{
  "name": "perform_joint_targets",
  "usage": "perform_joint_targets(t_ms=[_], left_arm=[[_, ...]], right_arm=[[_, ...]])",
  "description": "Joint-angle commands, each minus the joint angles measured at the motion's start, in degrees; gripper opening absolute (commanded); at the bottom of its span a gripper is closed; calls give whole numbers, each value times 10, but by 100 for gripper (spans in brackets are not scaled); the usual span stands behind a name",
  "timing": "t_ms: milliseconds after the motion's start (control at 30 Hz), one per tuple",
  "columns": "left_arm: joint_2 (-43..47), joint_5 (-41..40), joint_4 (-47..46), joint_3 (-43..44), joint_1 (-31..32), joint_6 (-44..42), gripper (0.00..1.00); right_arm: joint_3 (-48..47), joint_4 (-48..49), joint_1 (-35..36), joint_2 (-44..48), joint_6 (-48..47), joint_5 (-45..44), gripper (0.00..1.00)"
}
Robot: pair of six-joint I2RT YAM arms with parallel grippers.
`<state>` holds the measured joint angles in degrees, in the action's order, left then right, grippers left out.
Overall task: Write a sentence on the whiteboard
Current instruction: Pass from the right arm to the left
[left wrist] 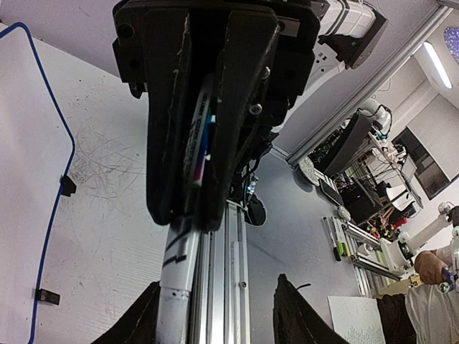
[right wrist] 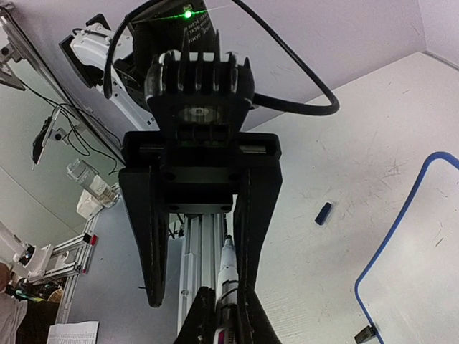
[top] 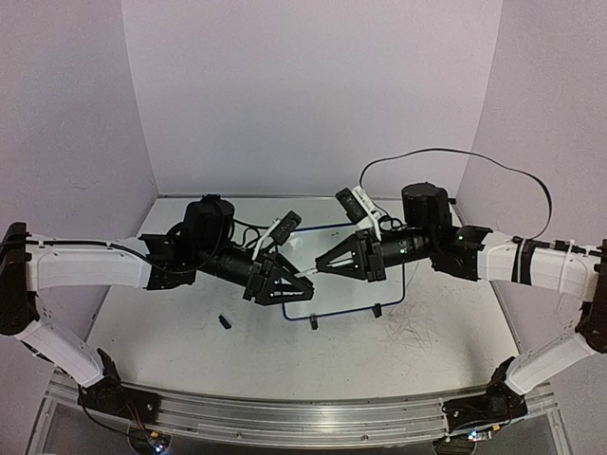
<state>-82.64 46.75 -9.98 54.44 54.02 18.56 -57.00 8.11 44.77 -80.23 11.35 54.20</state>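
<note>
Nearest the arm bases, on the scuffed white surface (top: 171, 332), a small dark cap-like piece (top: 225, 322) lies alone, left of and well apart from the two black feet (top: 314, 322) of the board. Just beyond it the two tools meet tip to tip over the board's left end. The left tool is fully closed on a white marker with a blue and pink label (left wrist: 179, 290), pinching it at the labelled part. The right tool stands about half open around the marker's other end. One finger is close beside the barrel and the other is apart from it, so it has no hold. Under and behind them, toward the back wall, rests the small rectangular whiteboard with a dark blue rim and rounded corners (left wrist: 25, 179). Every part of it that shows is bare white. Nothing of the sentence can be seen, though the tools hide some of its left end from overhead. By my reading the task has scarcely begun. The marker is off the surface and seems uncapped, if the loose piece is its cap, and it looks to be passing between tools. All the writing is left to do.
</note>
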Motion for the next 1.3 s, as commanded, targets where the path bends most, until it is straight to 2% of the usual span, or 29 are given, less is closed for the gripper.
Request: perform_joint_targets(t_ms=[0, 100, 200, 300, 367, 400, 667, 733, 967, 1133, 1267], left_arm=[[-6, 7, -31, 37, -1, -2, 49], [-6, 2, -31, 36, -1, -3, 40], [-5, -2, -31, 35, -1, -7, 26], [-3, -9, -31, 33, -2, -10, 7], [-1, -17, -31, 29, -3, -12, 0], [0, -18, -31, 26, -4, -13, 0], [-2, 1, -31, 19, -11, -13, 0], [-2, 3, -30, 17, -11, -12, 0], [-4, 12, -30, 17, -11, -10, 0], [-9, 15, -30, 15, -11, -8, 0], [-9, 14, -30, 13, -11, -9, 0]], right_arm=[[-28, 9, 7, -7, -9, 22, 0], [-29, 5, 10, -9, -10, 26, 0], [-30, 2, 12, -11, -11, 27, 0], [-33, -5, 13, -12, -12, 30, 0], [-35, -12, 12, -12, -13, 32, 0], [-37, -18, 13, -13, -14, 34, 0], [-47, -72, 13, -15, -38, 67, 30], [-50, -79, 13, -17, -44, 68, 34], [-60, -80, 13, -26, -45, 62, 33], [-74, -80, 13, -31, -32, 24, 32], [-78, -79, 13, -33, -26, 38, 20]])
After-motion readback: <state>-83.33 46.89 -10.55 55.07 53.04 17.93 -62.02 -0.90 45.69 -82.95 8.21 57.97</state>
